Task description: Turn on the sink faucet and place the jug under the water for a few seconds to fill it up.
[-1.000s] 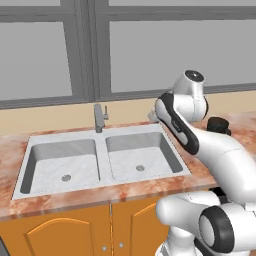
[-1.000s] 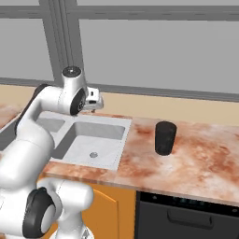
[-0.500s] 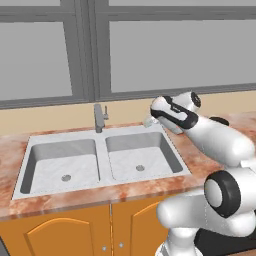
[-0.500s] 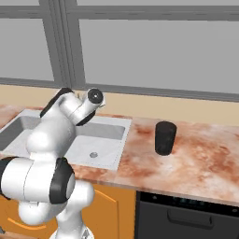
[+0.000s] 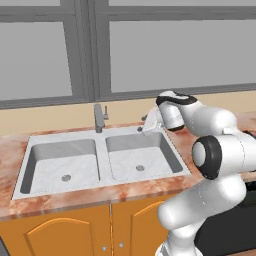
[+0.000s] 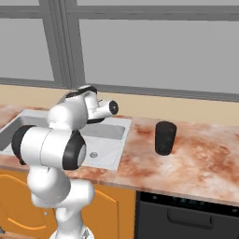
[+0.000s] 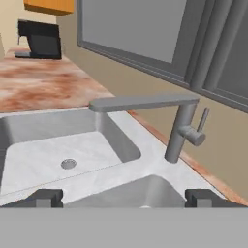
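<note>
Claw (image 7: 123, 198) spread wide, lined up on the sink faucet (image 7: 179, 128) to flip its lever. The jug (image 6: 165, 137) waits on the worktop (image 6: 200, 158), well apart

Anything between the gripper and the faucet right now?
No. In the hand view only bare sink rim lies between the open gripper and the faucet.

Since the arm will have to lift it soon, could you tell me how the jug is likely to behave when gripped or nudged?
The jug looks rigid, so it should keep its shape in a grip. It is taller than wide, so a push near its top may tip it. Its smooth round wall might slip or roll if knocked over on the counter.
</note>
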